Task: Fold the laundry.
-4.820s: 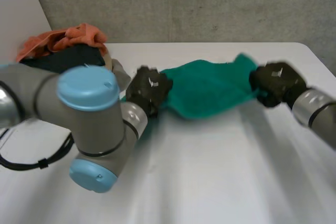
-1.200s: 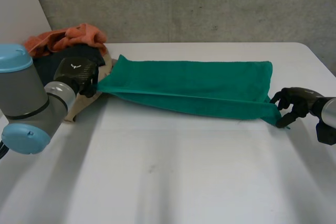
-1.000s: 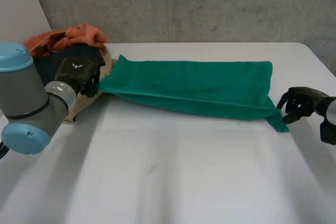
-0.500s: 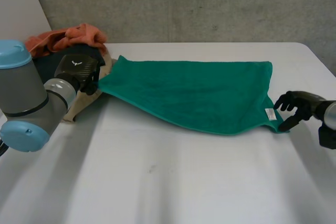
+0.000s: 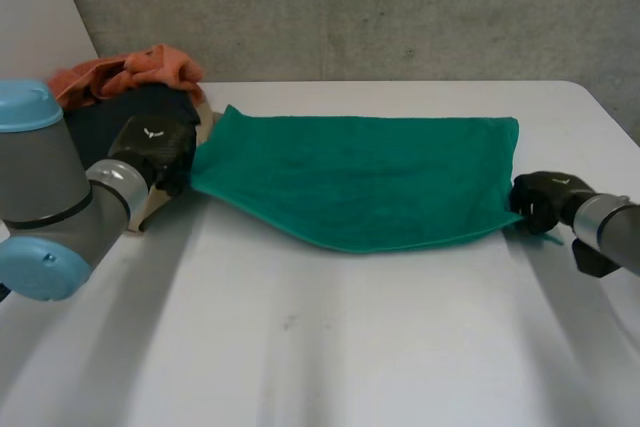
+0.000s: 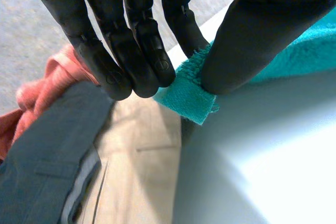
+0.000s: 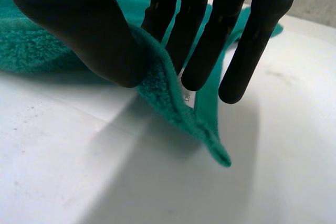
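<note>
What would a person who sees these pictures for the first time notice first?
A green towel lies spread across the white table. The left hand pinches its corner at one end and the right hand pinches the corner at the other. Beside the left hand sits a pile of clothes, orange on top.

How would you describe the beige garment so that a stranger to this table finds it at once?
On the white table, find the laundry pile beside the robot's left hand. The beige garment lies partly under a dark grey garment, next to the green towel corner this hand pinches. It alone is pale tan; the orange cloth lies behind.
</note>
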